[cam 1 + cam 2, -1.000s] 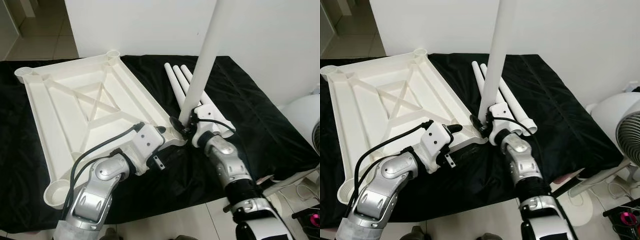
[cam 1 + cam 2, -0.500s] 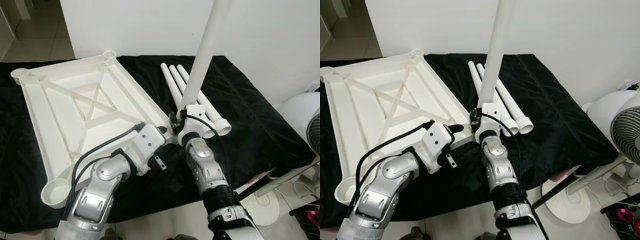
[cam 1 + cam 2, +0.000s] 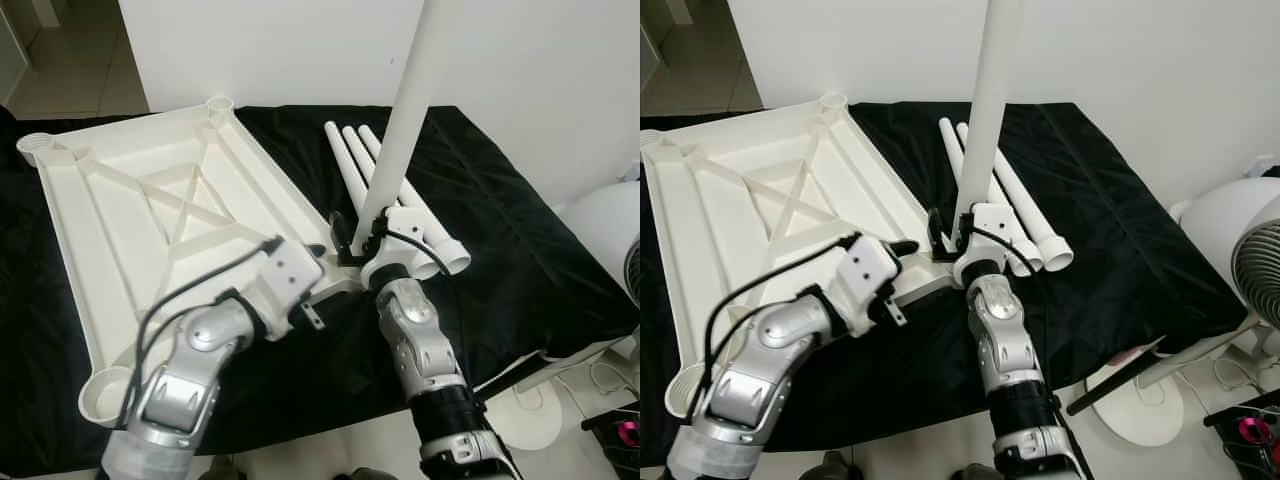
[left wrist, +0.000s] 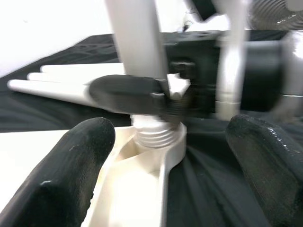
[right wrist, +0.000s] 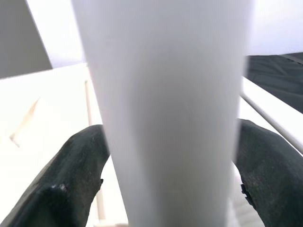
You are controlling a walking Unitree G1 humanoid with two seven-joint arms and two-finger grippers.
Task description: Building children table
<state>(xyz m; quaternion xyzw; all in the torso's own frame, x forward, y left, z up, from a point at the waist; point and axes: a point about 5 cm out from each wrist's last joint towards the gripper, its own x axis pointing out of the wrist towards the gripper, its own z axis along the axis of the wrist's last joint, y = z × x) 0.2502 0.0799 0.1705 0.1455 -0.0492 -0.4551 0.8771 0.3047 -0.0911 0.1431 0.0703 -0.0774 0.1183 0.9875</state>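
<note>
The white tabletop (image 3: pixel 120 230) lies upside down on a black cloth. At its near right corner socket (image 4: pixel 156 142) a white leg (image 3: pixel 400 120) stands almost upright, its threaded end in the socket. My right gripper (image 3: pixel 352 245) is open around the leg just above the socket, and its black fingers (image 5: pixel 71 179) flank the leg (image 5: pixel 165 94). My left gripper (image 3: pixel 300 252) is open at the same corner, its fingers (image 4: pixel 71 175) spread on either side of the socket without touching it. Three spare legs (image 3: pixel 345 160) lie side by side on the cloth behind.
A white fan (image 3: pixel 1240 260) stands on the floor to the right, beyond the cloth's edge. A white wall (image 3: pixel 280 50) rises right behind the table parts. Tiled floor (image 3: pixel 70 60) shows at the far left. The tabletop's other corner sockets (image 3: pixel 100 395) hold nothing.
My right forearm has swung in from the right to stand straight behind the corner, its fingers open around the leg. The left gripper has edged toward the socket. The camera shifted a little.
</note>
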